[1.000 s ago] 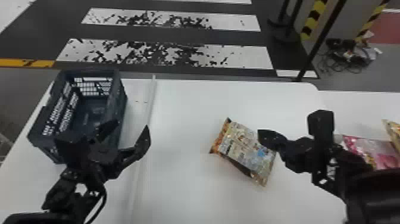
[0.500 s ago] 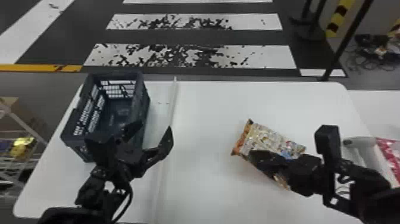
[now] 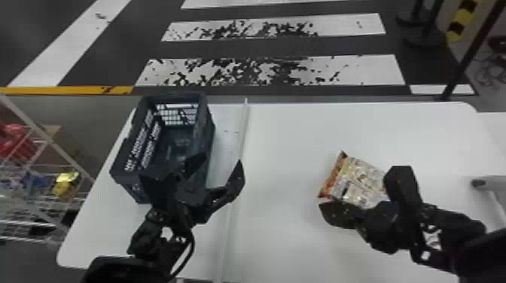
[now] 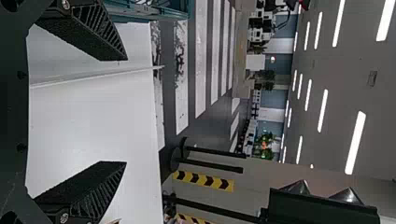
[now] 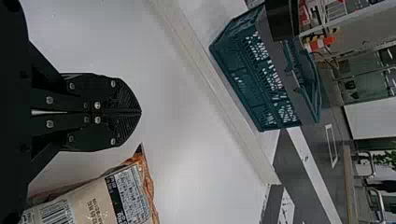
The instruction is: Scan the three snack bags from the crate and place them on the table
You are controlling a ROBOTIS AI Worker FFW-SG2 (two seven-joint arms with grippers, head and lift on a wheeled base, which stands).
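Left gripper [image 3: 222, 158]: matt black, with two wedge-shaped black fingers [image 4: 100, 189]. Parallel ribs line the inner faces; a round, silver-coloured screw [image 4: 64, 218] sits at each finger's base. A slim, curved black cable [image 3: 192, 246] lies behind this gripper, beside the black, jointed left arm [image 3: 145, 237]. Right gripper [image 3: 323, 210]: black plates, with paired round metal fasteners [image 5: 97, 105] behind its ribbed tips. Behind it, the angular black right arm [image 3: 451, 229] joins a smooth black housing [image 3: 485, 256].

We are making out no readable words or numbers; on the snack bag [image 5: 93, 200], to the right of the crate [image 3: 209, 135], we are seeing a white panel [image 5: 133, 186] of fine print, a dark lettered strip [image 5: 115, 198] and a barcode [image 5: 57, 213].
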